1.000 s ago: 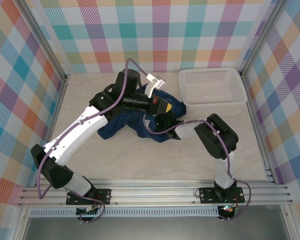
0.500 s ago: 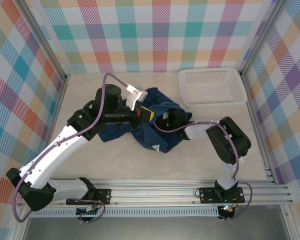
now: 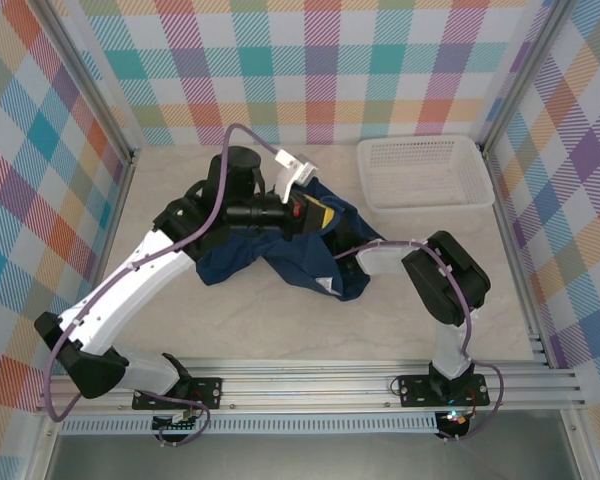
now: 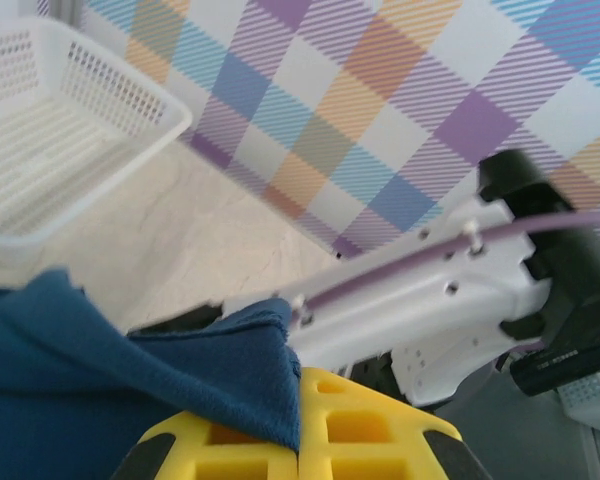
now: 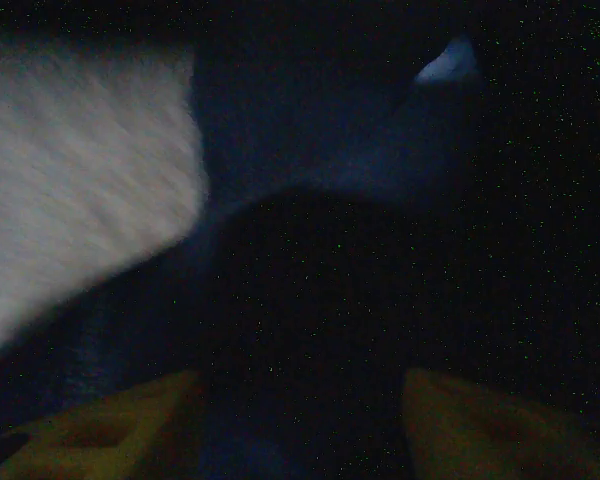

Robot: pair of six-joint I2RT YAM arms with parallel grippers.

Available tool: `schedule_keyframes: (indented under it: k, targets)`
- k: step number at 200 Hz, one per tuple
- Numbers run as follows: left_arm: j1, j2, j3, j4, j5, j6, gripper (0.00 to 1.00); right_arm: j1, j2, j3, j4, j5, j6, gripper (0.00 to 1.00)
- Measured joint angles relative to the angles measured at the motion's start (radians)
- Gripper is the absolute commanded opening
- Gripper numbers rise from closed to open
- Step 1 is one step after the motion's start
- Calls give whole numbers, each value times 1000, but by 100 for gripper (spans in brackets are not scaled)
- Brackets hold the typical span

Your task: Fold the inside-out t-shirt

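Observation:
The dark navy t-shirt (image 3: 280, 255) lies bunched in the middle of the table, with a small white tag at its lower right edge. My left gripper (image 3: 317, 213) is over the shirt's upper right part, and its yellow fingers (image 4: 370, 430) are shut on a fold of the blue cloth (image 4: 210, 370). My right arm's forearm (image 3: 380, 258) reaches under the shirt from the right, its gripper hidden by cloth in the top view. In the dark right wrist view, the right gripper (image 5: 300, 425) stands open inside the shirt, with dark cloth between its fingers (image 5: 100, 430).
A white plastic basket (image 3: 425, 172) stands at the back right, close to the shirt; it also shows in the left wrist view as the basket (image 4: 50, 120). Checkered walls enclose the table on three sides. The right arm's white link (image 4: 420, 300) crosses just beyond my left fingers.
My left gripper swung left and nearer with the cloth, then back up and right. The shirt spread toward the lower right. The right jaws widened under the cloth.

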Motion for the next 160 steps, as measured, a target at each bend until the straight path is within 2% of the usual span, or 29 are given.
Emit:
schedule_keyframes:
  k: [37, 75, 117, 137, 160]
  targets:
    - [-4, 24, 79, -1, 21, 1, 0, 19, 39, 43, -86, 54, 26, 67]
    - [-4, 14, 99, -1, 53, 2, 0, 18, 105, 165, -181, 103, 42, 70]
    - [-5, -35, 93, -6, 23, 21, 0, 18, 132, 222, -256, 133, 58, 71]
    - [-5, -75, 77, -8, -18, 29, 0, 18, 132, 223, -266, 139, 66, 61]
    - [-5, -124, 36, -7, -106, 36, 0, 18, 132, 223, -278, 133, 69, 32]
